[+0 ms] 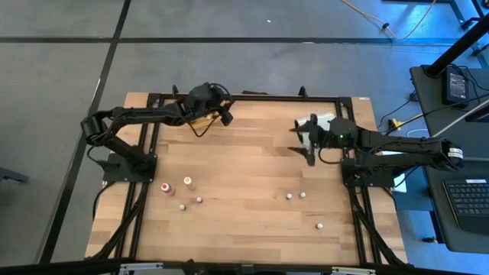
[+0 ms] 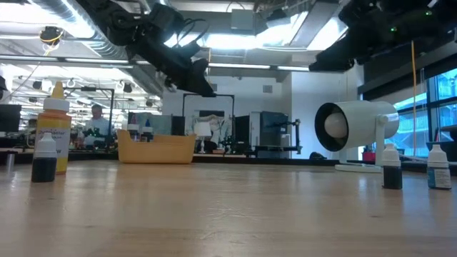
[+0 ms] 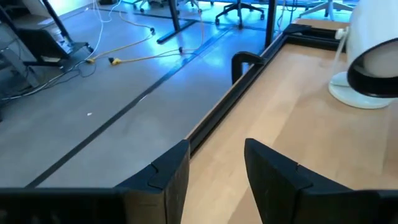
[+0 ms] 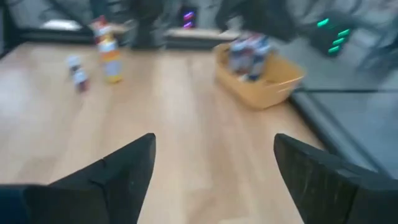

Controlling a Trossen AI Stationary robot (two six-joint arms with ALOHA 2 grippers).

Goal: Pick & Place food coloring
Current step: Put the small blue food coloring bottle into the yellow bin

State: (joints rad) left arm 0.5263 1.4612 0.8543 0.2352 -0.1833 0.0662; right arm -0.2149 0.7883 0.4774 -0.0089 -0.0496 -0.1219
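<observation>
The food coloring bottles (image 1: 187, 183) are scattered over the near half of the table (image 1: 244, 191): a red one and an orange one stand close together at the near left with two tiny ones just nearer, two more sit side by side near the middle right (image 1: 296, 195), and a single one stands alone at the near right (image 1: 319, 225). A few bottles already sit in the yellow-orange tray (image 2: 156, 148) at the far left edge.

The left gripper (image 3: 214, 168) hangs above the table's far edge, beside that tray — its fingers partly apart and holding nothing. The right gripper (image 4: 211, 168) hovers over the far right of the table, next to the large white cylinder (image 2: 355, 128), with its fingers spread wide and empty.
</observation>
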